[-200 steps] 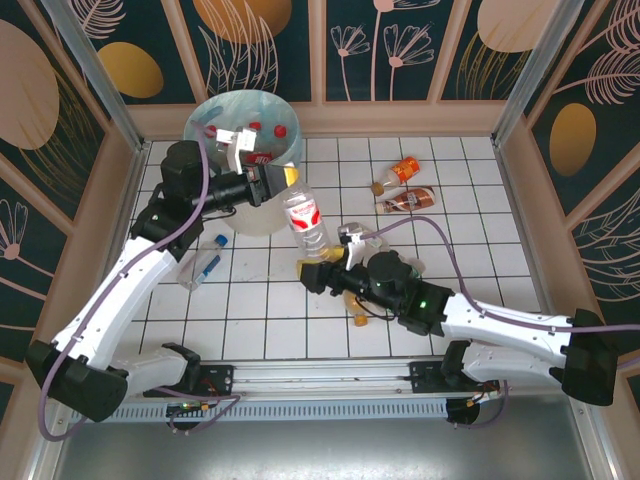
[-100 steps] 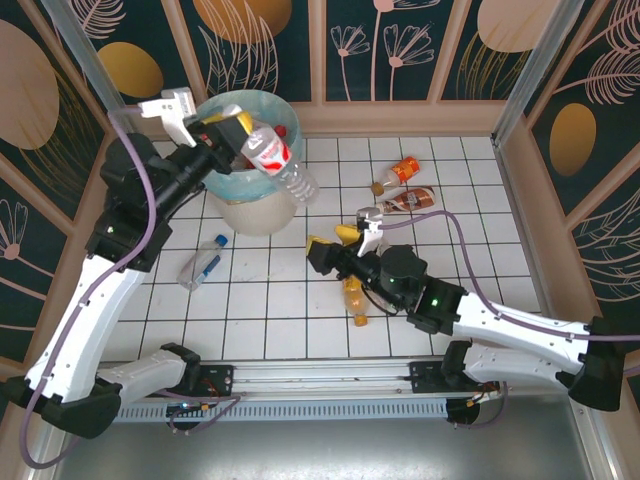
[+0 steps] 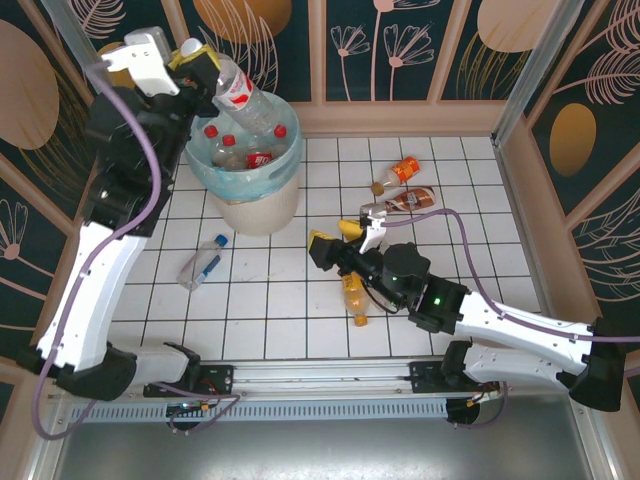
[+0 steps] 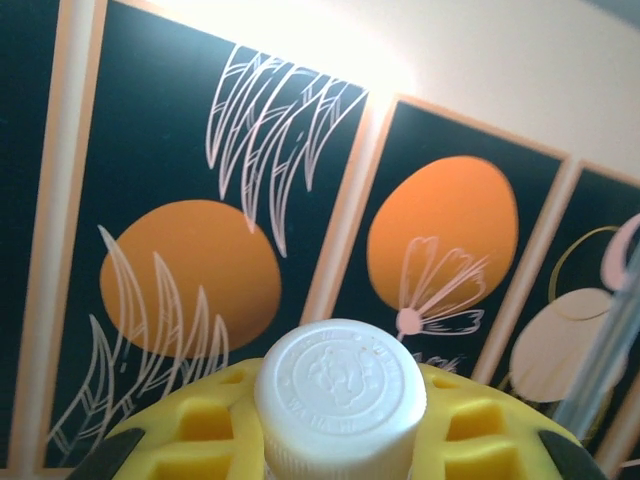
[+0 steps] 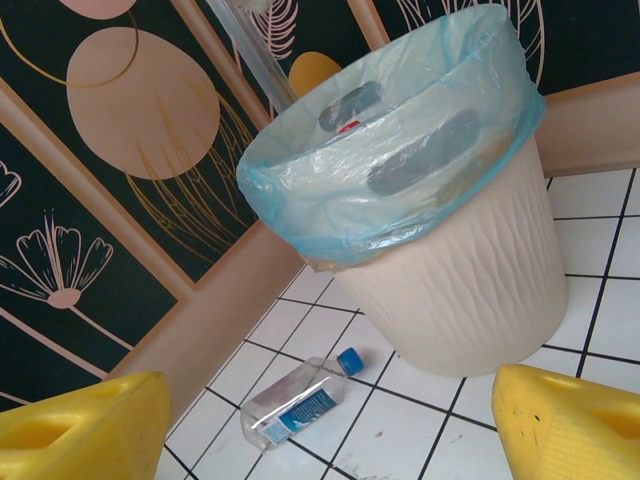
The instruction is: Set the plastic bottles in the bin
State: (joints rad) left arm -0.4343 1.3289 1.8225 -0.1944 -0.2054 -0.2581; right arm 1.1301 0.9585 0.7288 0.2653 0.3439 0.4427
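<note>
The left gripper has lifted its clamped bottle above the far rim of the bin, ready to drop it in. The right gripper hangs empty, wide open, right of the bin.

Clear bottle tilted above bin (more bottles inside).

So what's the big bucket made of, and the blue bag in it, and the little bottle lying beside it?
The bucket looks like cream plastic, dull rather than shiny, with wavy moulded ridges. The bag seems thin, shiny plastic film: it wrinkles, and dark shapes show through. The bottle is probably clear plastic with a blue cap; you can see through it.
</note>
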